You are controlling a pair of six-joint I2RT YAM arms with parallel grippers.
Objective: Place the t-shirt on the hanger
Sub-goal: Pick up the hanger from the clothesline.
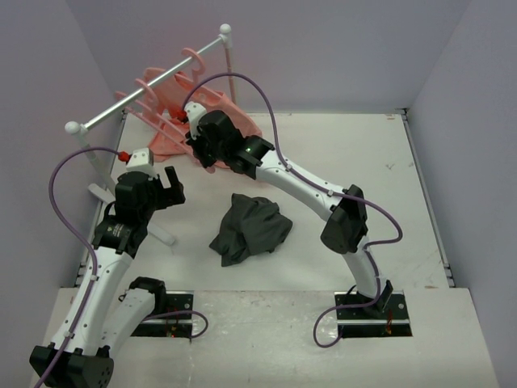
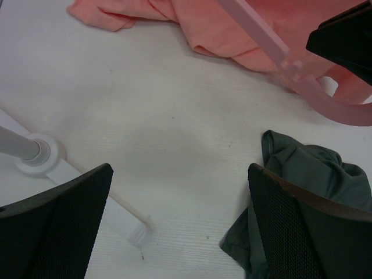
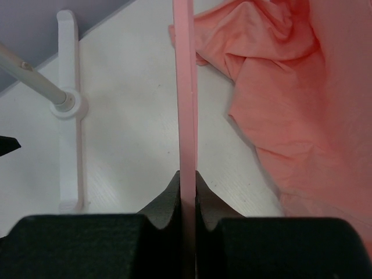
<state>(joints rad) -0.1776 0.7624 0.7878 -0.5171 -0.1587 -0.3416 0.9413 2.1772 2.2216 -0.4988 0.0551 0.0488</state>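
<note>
R gripper (image 3: 187,183) clamped on hanger (image 3: 185,87) arm, prob stiff, light, slick; L gripper (image 2: 180,203) wide open; t-shirt (image 1: 249,226) limp, grab collar.

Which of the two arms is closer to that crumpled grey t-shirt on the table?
Left. The left tool hangs open just beside the t-shirt. The right tool is farther back by the rack, clamped on a pink hanger.

Pale lilac walls (image 1: 323,48) box in my white tabletop (image 1: 363,162). White garment rail (image 1: 101,110) stands just beyond my right gripper (image 3: 187,177). Light even.
</note>
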